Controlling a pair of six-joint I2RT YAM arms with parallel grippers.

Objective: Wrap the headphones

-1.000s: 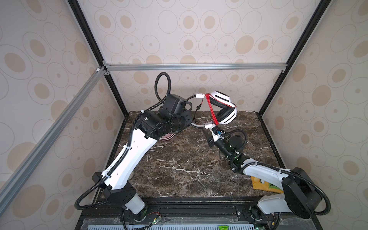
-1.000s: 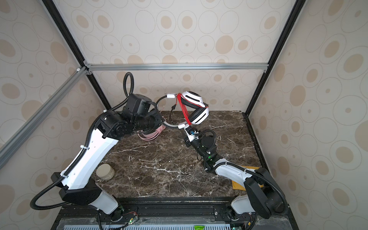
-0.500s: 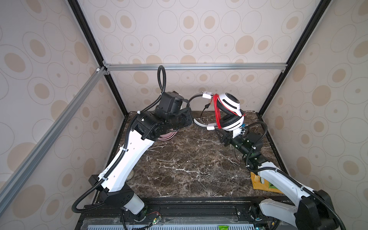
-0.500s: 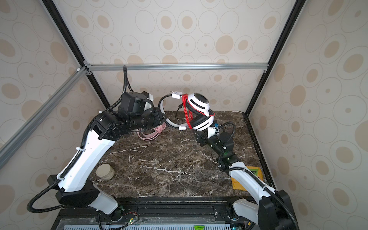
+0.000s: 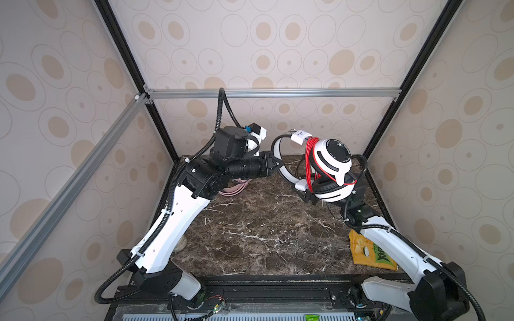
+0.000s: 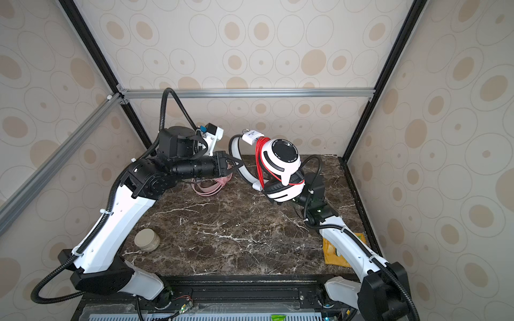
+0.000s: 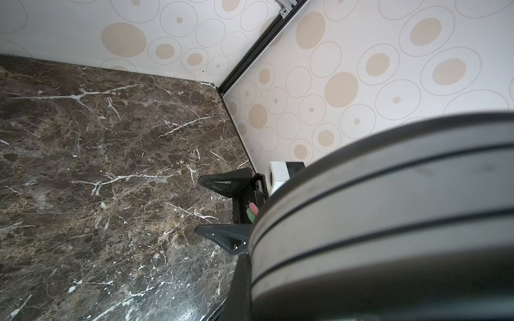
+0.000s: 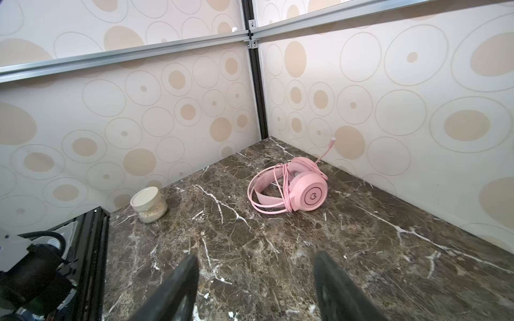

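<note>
Since one second ago, the right arm point(image 5: 395, 244) has swung outward to the right side and the white-and-black headset point(image 5: 332, 155) has travelled rightward with the left arm point(image 5: 172, 230).

1. Tabletop point(image 5: 264, 236): dark marble surface; it carries the items listed below.
2. Left arm: reaches across the rear of the tabletop. The left gripper point(image 5: 274, 166) is clamped on the silver headband of the white-and-black headset, which fills the foreground of the left wrist view.
3. Right arm: its wrist sits below the lower ear cup. The right gripper point(image 8: 256, 255) has its jaws apart, with nothing between them.
4. White-and-black headset: suspended clear of the tabletop, right of centre at the rear, in both top views.
5. Pink headset point(image 8: 292, 189): lies on the tabletop near the rear left corner with its pink cable looped around it and the boom mic pointing up. In a top view it is partly hidden under the left arm.
6. Yellow packet point(image 5: 370, 254): front right, partly beneath the right arm.
7. Jar point(image 6: 146, 239): front left, upright, lid on.
8. Red cable point(image 5: 310, 164): wound in several turns around the white-and-black headset, beside the ear cups.
9. White tag point(image 5: 300, 137): sits at the top of the headband.
</note>
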